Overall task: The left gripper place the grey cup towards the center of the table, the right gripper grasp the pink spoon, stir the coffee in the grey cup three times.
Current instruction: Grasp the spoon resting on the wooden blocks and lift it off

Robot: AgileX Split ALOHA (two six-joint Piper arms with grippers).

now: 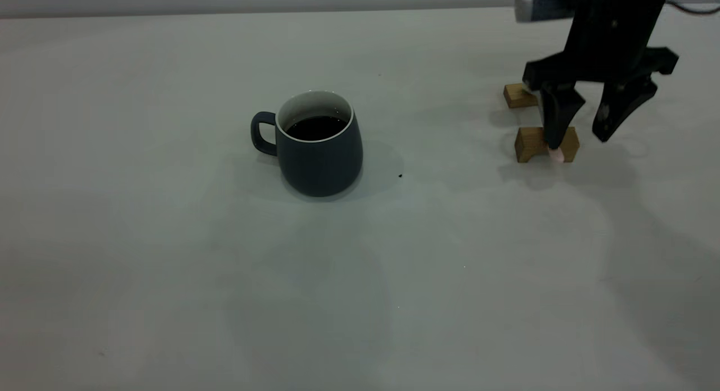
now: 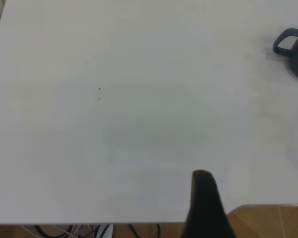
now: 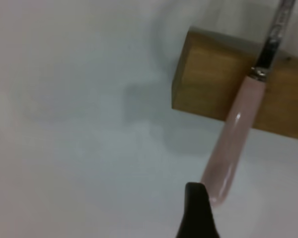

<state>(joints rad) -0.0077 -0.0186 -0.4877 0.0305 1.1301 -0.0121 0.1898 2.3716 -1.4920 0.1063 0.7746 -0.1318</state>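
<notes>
The grey cup point(image 1: 319, 149) stands upright near the middle of the table point(image 1: 169, 267), its handle to the left and dark coffee point(image 1: 315, 127) inside. Its handle point(image 2: 287, 43) shows far off in the left wrist view, where one of my left gripper's fingers point(image 2: 204, 203) hangs over the table edge, holding nothing. My right gripper point(image 1: 578, 142) is open at the far right, lowered over the pink spoon point(image 3: 233, 144). The spoon lies across a wooden block point(image 3: 213, 84). One of the right fingers point(image 3: 196, 213) sits just beside the handle's pink end point(image 1: 556, 154); the other stands apart to the right.
Two tan wooden blocks point(image 1: 531, 143) point(image 1: 518, 95) sit at the back right under the right gripper. A small dark speck point(image 1: 400, 175) lies right of the cup. The table's edge with wooden floor point(image 2: 273, 223) and cables beyond it shows in the left wrist view.
</notes>
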